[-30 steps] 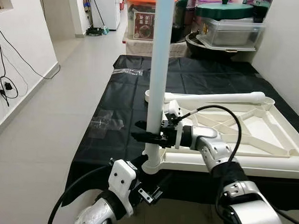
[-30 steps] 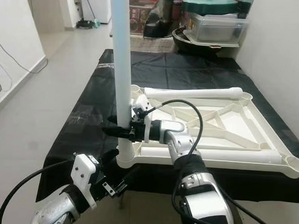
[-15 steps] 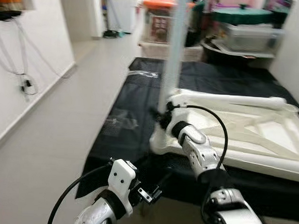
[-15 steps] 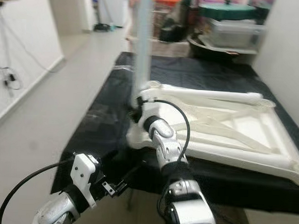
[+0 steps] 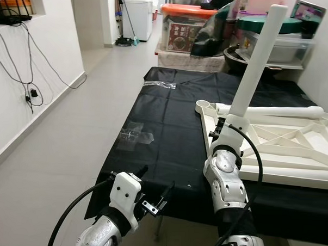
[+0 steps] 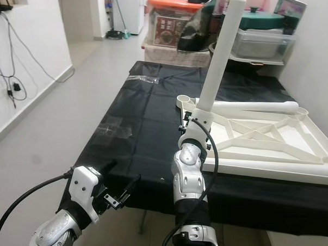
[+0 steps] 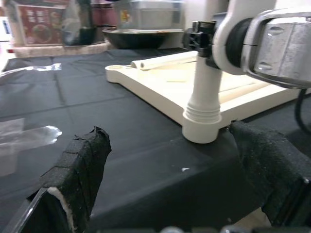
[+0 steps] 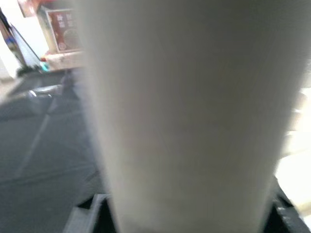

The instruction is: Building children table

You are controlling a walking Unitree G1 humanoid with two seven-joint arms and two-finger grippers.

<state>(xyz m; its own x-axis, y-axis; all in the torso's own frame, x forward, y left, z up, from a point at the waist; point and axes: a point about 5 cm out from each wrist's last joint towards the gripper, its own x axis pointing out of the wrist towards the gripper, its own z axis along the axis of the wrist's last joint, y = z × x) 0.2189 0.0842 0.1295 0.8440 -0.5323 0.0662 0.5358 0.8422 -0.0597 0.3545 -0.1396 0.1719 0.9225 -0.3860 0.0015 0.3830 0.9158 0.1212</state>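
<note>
A long surface (image 5: pixel 164 117) draped in black cloth runs away from me down a pale tiled room, with white walls, cables hanging on the wall to my left, and stacked storage tubs and a green-lidded pot at the far end. On the cloth lies the cream plastic children's tabletop (image 5: pixel 277 152), upside down with its ribbed underside showing; its right side is cut off at the frame edge. A tall white plastic table leg (image 5: pixel 252 64) stands in the near corner socket, leaning slightly away to the right. My right hand (image 5: pixel 222 127) is at the base of that leg, just above the socket; my forearm hides the fingers, and my right wrist camera is too close and blurred on the leg, so I cannot tell whether they are closed on it. A second white leg (image 5: pixel 273 111) lies along the tabletop's far edge, beyond my right hand. My left hand (image 5: pixel 154 194) hangs low at the near edge of the surface, fingers (image 7: pixel 80 167) spread apart and gripping nothing, the leg's socket straight ahead of them. Left of my right hand the black cloth has open room, with crumpled clear plastic wrap (image 5: pixel 133 137) on it.
</note>
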